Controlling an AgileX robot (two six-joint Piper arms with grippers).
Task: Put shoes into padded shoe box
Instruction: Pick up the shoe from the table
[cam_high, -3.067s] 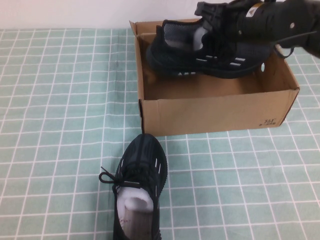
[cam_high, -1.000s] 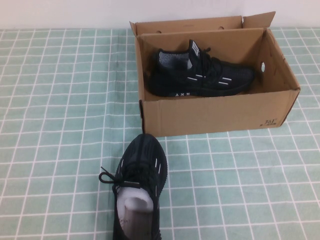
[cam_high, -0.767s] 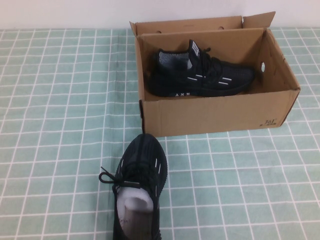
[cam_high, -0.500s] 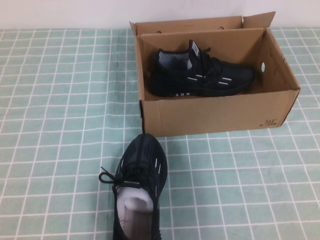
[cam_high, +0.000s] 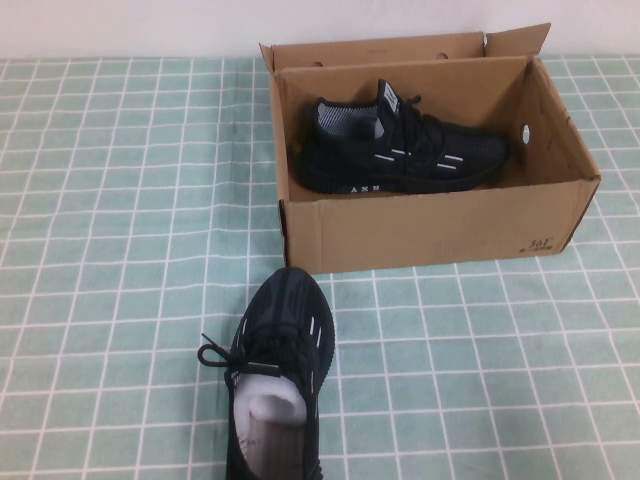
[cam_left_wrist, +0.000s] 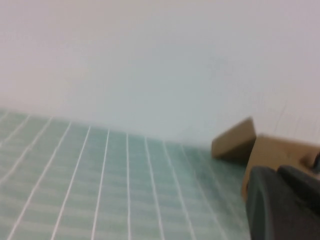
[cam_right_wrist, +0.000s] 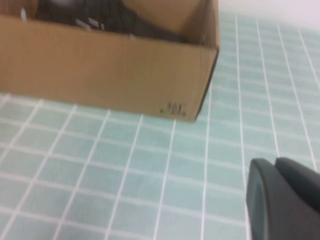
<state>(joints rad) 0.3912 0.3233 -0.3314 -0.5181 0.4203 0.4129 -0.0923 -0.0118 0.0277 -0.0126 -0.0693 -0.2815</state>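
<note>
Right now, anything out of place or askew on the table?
One black knit sneaker sits upright in the brown cardboard box, sole-down. Its mate, still stuffed with white paper, sits on the green checked cloth in front of the box. Left claw and right claw are shut, holding nothing.

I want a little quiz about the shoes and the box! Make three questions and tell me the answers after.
1. True or false: one shoe lies inside the cardboard box.
2. Where is the other shoe? A) on the checked cloth, in front of the box B) on top of the box C) held by an arm
3. Fill in: neither the left gripper nor the right gripper holds a ____.

Key: 1 true; 2 A; 3 shoe. Both grippers' fingers are shut and show only in the wrist views, away from the shoes.
</note>
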